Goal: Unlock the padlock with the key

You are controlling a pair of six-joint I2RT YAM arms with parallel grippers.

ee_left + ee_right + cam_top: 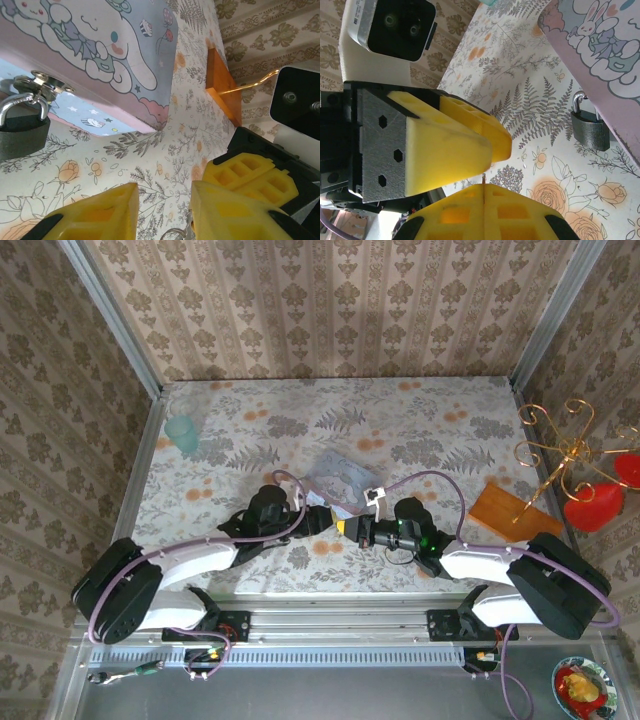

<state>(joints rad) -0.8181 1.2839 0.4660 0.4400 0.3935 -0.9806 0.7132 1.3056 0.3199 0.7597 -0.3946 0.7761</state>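
Blackish metal padlock (pixel 590 131) with a silvery shackle. It hangs from the silvery hasp (pixel 47 84) on the front edge of the pale blue tin (pixel 100 45), just beside the tin wall and low against the floral worktop (pixel 250 440). Whether the body rests on the cloth cannot be told. The shackle sits down in the body in both wrist views, so the lock is judged fastened.

Left claw (pixel 165 200): the yellow fingers stand apart, with bare worktop showing through the gap. It points toward the right claw; the padlock lies off to one side, near but not touched. A small metal ring (pixel 176 234) peeps in at the bottom edge between the fingers. Whether it belongs to the key cannot be told.

Right claw (pixel 484 189): the fingers are pressed together. A thin dark sliver stands at their seam, too small to name. Its tip lies close against the left claw, and both sit just in front of the tin in the overhead view.

Progress is judged early. Nothing stands in the padlock, and its keyhole is not seen. Remaining steps: bring the key to the lock, insert it, turn it and free the shackle.

Markings: the tin lid is printed with a white long-eared cartoon figure, stars, balloons and a small cupcake. No lettering or brand is readable on the tin or the padlock.
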